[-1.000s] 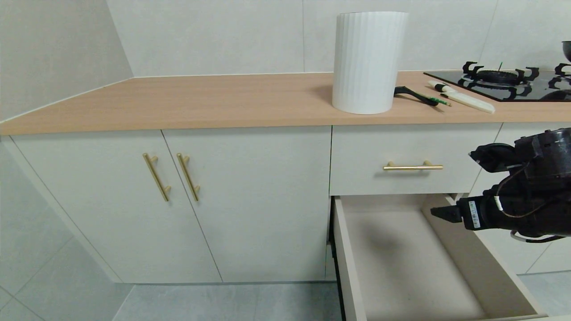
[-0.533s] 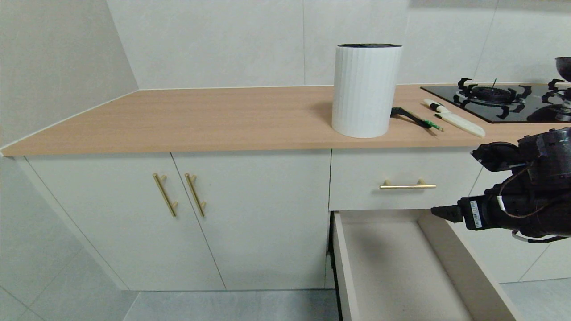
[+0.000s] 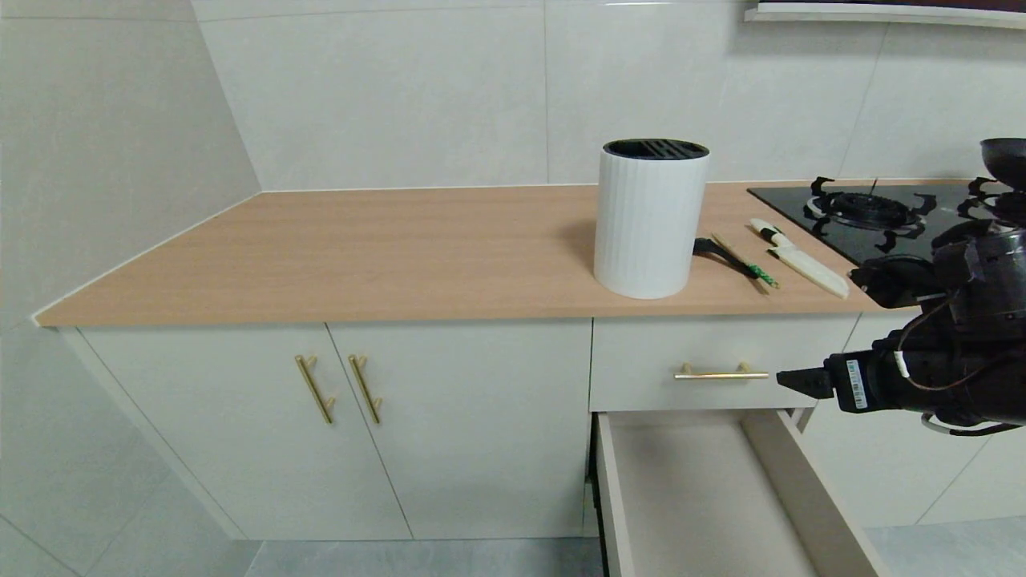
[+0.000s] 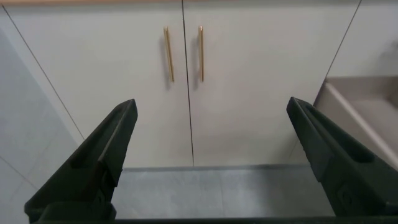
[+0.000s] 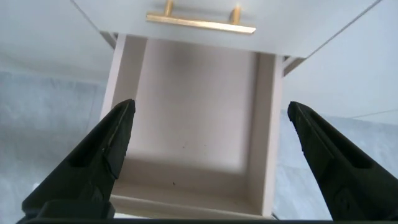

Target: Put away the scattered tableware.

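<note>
White knife [image 3: 800,259], right of centre: probably light, stiff, sharp-edged; take by the handle. Left gripper [image 4: 211,118], right gripper [image 5: 209,124]: jaws apart, empty.

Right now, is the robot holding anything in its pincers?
No. The left pincer and the right pincer are both open and empty.

The right arm [image 3: 954,353] sits at the robot's right side, forearm about level, wrist aimed toward the robot's left. The right gripper [image 5: 209,107] faces down, jaws spread wide, its dark fingers [image 5: 109,155] splayed outward. The left gripper [image 4: 211,102] is held low, facing forward and slightly down, jaws likewise wide apart, both left fingers [image 4: 102,158] angled out.
</note>
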Controlling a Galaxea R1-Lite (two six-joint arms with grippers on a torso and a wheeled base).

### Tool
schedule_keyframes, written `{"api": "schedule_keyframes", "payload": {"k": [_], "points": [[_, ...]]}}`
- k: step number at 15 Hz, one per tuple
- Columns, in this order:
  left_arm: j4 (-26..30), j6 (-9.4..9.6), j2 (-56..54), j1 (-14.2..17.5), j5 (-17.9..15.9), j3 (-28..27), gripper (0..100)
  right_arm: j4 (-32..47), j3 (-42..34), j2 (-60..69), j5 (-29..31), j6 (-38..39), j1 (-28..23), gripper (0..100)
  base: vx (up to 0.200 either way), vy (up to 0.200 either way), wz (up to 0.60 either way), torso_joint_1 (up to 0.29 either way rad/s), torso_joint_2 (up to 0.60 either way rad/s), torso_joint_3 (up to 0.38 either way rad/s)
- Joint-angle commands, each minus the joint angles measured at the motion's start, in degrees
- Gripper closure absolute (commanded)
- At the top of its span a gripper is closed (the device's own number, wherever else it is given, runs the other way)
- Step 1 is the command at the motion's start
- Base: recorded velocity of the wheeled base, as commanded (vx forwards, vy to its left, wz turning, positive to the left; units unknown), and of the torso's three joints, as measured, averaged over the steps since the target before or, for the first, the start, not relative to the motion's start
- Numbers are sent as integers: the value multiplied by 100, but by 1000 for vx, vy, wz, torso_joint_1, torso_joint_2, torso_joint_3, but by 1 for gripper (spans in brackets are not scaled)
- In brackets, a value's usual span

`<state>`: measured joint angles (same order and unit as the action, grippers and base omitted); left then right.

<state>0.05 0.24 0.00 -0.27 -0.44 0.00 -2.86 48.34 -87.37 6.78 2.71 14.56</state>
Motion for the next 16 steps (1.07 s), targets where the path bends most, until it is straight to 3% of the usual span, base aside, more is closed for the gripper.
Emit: {"api": "schedule_keyframes", "payload": {"k": [1,7,11,13,16], "points": [[4,2,0,0,0,0,0,-4,0,-34,-1,2,3,0,0,0,0,203,-476,-286],[4,2,0,0,0,-9,0,-30,9,-122,-1,2,3,0,0,0,0,212,-487,-277],[4,2,0,0,0,0,0,-557,150,-571,-19,-7,-155,0,0,0,0,57,-119,-66],[4,2,0,0,0,0,0,-1006,765,-1203,8,2,-216,0,0,0,0,0,0,0],[4,2,0,0,0,0,0,-803,1890,-1889,-1,-130,-375,0,0,0,0,0,0,0]]}}
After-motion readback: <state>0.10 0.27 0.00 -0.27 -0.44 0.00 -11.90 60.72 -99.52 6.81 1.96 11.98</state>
